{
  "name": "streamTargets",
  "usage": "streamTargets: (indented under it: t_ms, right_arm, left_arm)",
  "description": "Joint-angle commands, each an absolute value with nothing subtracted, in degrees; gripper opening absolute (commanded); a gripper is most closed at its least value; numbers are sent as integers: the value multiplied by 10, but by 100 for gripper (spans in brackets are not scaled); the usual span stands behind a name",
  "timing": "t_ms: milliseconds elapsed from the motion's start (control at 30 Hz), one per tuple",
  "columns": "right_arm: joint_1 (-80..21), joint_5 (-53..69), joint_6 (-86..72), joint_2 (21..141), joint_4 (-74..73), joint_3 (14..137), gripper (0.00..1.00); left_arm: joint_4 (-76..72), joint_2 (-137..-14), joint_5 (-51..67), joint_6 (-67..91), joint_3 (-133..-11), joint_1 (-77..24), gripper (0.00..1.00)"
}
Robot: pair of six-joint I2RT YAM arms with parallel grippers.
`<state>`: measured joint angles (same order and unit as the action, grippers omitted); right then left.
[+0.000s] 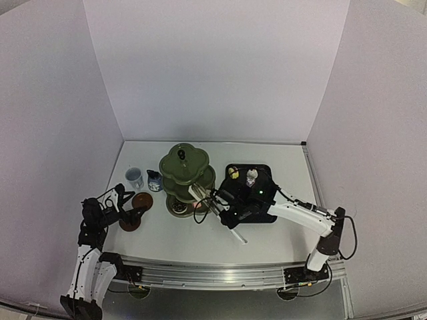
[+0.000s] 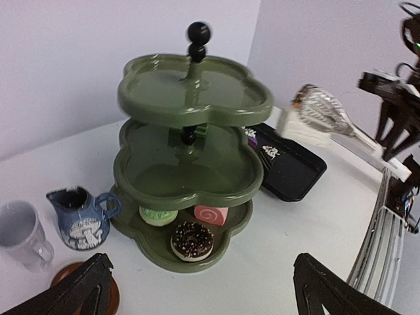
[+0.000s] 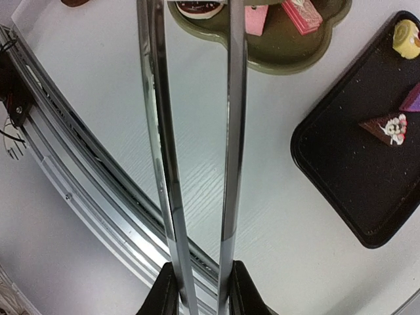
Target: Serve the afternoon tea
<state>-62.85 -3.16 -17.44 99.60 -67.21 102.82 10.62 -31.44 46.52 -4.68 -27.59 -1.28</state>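
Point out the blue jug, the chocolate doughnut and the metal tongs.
blue jug (image 2: 80, 224): left wrist view, its painted belly.
chocolate doughnut (image 2: 197, 248): left wrist view, its sprinkled icing.
metal tongs (image 3: 231, 131): right wrist view, right-hand arm.

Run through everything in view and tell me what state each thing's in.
left hand, open, empty.
right hand, shut on tongs.
tongs, held, arms slightly apart.
stand, upright, pastries on bottom tier only.
jug, upright.
cup, upright.
tray, holding pastries.

Stand (image 2: 190, 177): dark green. Jug (image 2: 82, 223): dark blue, white mushroom motif. Cup (image 2: 20, 230): pale blue. Tray (image 2: 295, 174): black. Doughnut (image 2: 191, 240): brown, speckled. Tongs (image 3: 231, 131): silver.
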Motion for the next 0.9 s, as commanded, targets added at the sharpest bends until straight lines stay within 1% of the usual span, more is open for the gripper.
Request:
streamTargets:
  t_ms: [0, 167, 300, 433, 567, 667, 767, 867]
  right_arm:
    - [-630, -61, -148, 1074, -708, 1124, 0]
    - [-631, -78, -139, 1131, -719, 1183, 0]
    - [-633, -88, -125, 1159, -736, 1205, 0]
    - [-636, -103, -129, 1164, -739, 1217, 0]
    - [-636, -122, -127, 1190, -745, 1250, 0]
    - [-636, -133, -126, 1212, -748, 1262, 0]
    - [-635, -131, -138, 1238, -753, 1281, 0]
    - [-635, -121, -163, 1251, -754, 1297, 0]
  left_arm:
    - [153, -268, 520, -180, -297, -24, 97]
    - [254, -275, 544, -342, -335, -25, 98]
    - [302, -286, 558, -444, -355, -26, 98]
    - [338, -301, 574, -501, -370, -27, 98]
    - [335, -315, 585, -524, -368, -33, 97]
    - [310, -330, 577, -542, -370, -49, 94]
    - [296, -352, 548, -584, -381, -84, 90]
    - [294, -366, 521, -646, -384, -127, 89]
